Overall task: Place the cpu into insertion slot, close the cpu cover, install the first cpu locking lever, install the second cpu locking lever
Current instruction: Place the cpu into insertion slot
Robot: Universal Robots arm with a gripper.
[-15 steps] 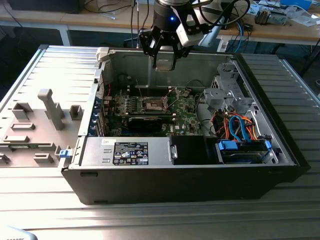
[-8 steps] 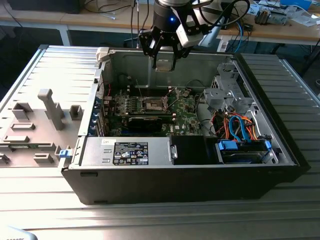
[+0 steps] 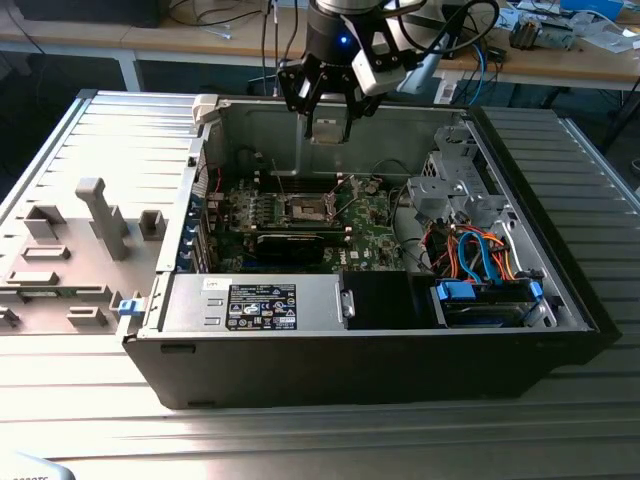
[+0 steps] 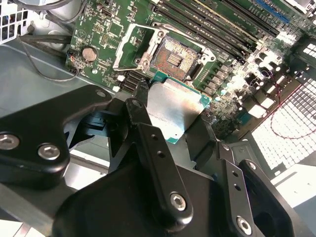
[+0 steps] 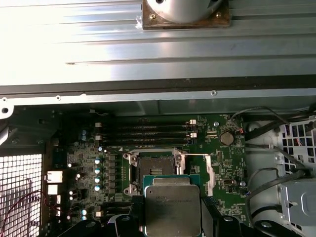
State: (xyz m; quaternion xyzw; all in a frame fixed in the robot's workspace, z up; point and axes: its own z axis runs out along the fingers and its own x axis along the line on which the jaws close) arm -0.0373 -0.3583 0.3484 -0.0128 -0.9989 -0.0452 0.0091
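I have the cpu [image 5: 173, 207] between my fingers [image 4: 148, 133]; the gripper [image 4: 174, 118] is closed on two of its edges, and its silver top faces the wrist cameras. I judge this as the first step: the chip is in the air above the board [image 3: 365, 235], not yet in the socket [image 4: 175, 57]. In both wrist views it hangs just beside the socket and not exactly over it.

The cover [image 4: 136, 47] stands swung open to one side, so the socket is bare and I see nothing lying in it. To seat the chip, I think it must be square to the socket and flat, because the contacts look fine and a tilted drop could bend them.

Around are the memory slots [image 5: 148, 133] near the socket, a coin battery [image 4: 89, 53] and some cables [image 3: 480, 250] well apart. The case wall [image 3: 400, 130] is near my arm.
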